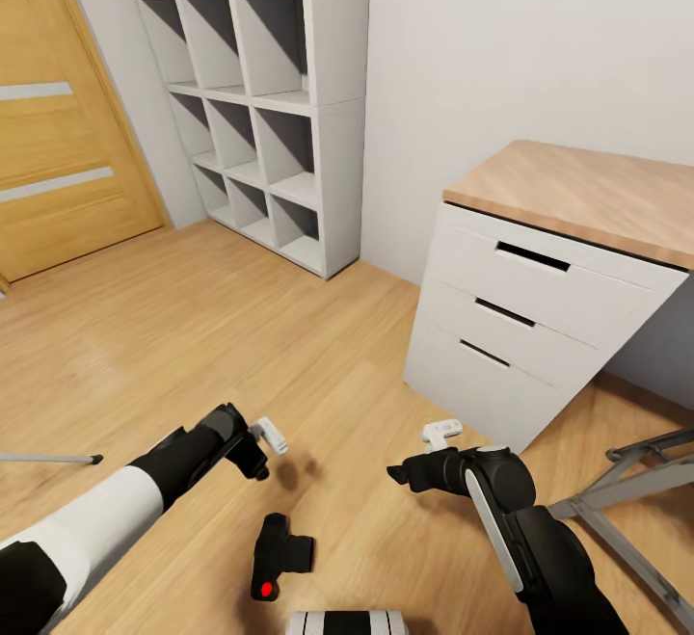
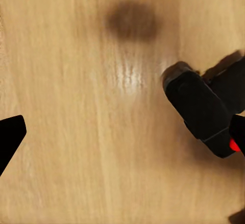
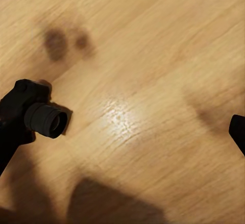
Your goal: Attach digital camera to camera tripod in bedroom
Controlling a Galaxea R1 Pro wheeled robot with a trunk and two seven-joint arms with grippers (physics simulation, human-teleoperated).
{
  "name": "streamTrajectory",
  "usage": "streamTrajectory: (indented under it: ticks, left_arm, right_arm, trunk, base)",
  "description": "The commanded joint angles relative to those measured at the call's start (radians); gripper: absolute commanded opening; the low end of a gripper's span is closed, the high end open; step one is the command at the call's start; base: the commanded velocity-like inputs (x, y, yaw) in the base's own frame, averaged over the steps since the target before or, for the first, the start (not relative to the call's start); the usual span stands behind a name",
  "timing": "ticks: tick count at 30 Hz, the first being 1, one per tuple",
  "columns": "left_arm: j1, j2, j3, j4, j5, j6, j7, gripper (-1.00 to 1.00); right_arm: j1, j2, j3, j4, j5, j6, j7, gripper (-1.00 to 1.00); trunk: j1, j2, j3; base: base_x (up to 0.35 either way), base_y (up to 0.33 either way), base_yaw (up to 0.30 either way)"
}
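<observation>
Camera flat on floor, lens toward drawer chest. Both grippers, left and right, spread open, empty. Tripod leg cropped.

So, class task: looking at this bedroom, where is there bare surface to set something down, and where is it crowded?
Free: the wooden top of the drawer chest, and the plank floor between the cube shelves, the door and the chest. Crowded: near the robot, where the digital camera lies between the left gripper and right gripper, with a grey metal frame beside the right arm.
</observation>
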Motion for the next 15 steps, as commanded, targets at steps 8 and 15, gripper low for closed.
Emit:
streamTrajectory:
  ticks: [8,15]
  left_arm:
    - [0.004,-0.002,0.06,-0.003,-0.021,-0.041,0.016,1.0]
    - [0.076,-0.003,0.07,-0.034,-0.032,-0.174,0.121,1.0]
  right_arm:
    - [-0.001,0.0,0.0,-0.001,0.002,0.004,0.002,1.0]
    - [-0.001,0.0,0.0,-0.001,0.002,0.004,0.002,1.0]
  trunk:
    - [0.0,0.0,-0.001]
    - [0.0,0.0,-0.001]
  base:
    - [0.0,0.0,0.0]
    - [0.0,0.0,0.0]
